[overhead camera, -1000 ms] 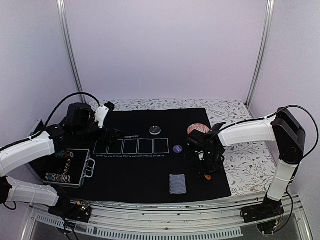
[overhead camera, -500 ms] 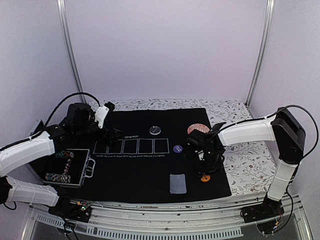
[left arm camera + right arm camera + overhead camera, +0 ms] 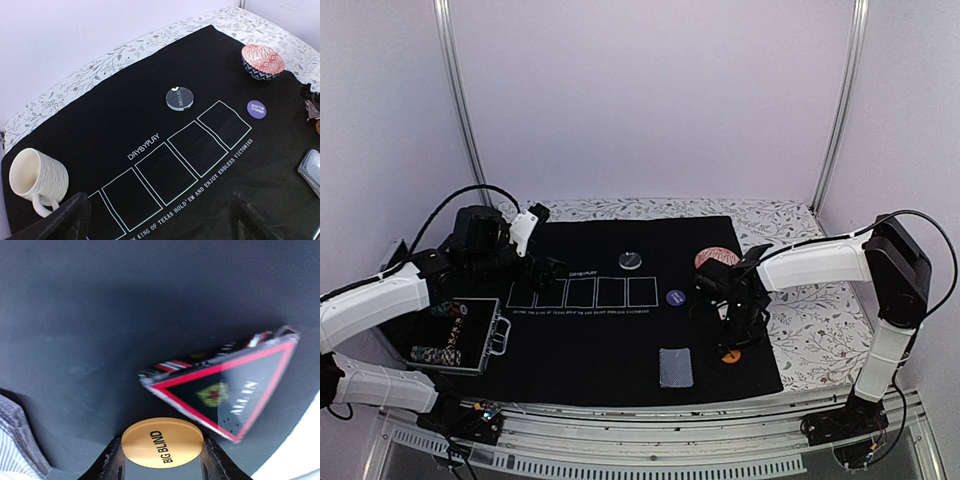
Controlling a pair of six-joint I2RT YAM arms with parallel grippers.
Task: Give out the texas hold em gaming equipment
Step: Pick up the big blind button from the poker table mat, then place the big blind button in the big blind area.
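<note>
Nearest the arm bases, a deck of playing cards is laid face down on the black mat, probably as the stock to be dealt from. To the left, an open chip case is set at the mat's edge, with striped chips racked inside.

A little further in, near the mat's right edge, the right pincer is lowered over the orange disc marked BIG BLIND. Its jaws are drawn about half closed, and the fingers are set against the disc's rim on either side, so the disc is judged to be gripped. Whether it has been raised off the mat cannot be told. Just beyond the disc lies the red-edged triangle marker, with a striped edge showing beneath one side.

Further on, the purple disc is placed just outside the last of the printed card boxes, a fitting spot for a blind. The black dealer disc is set beyond the row's right part.

The left pincer is held above the mat's left part with its jaws spread fully. Nothing is held or touched by it.

At the far side, a red patterned bowl and a cream mug are stood on the mat, and the flowered worktop is seen around it.
</note>
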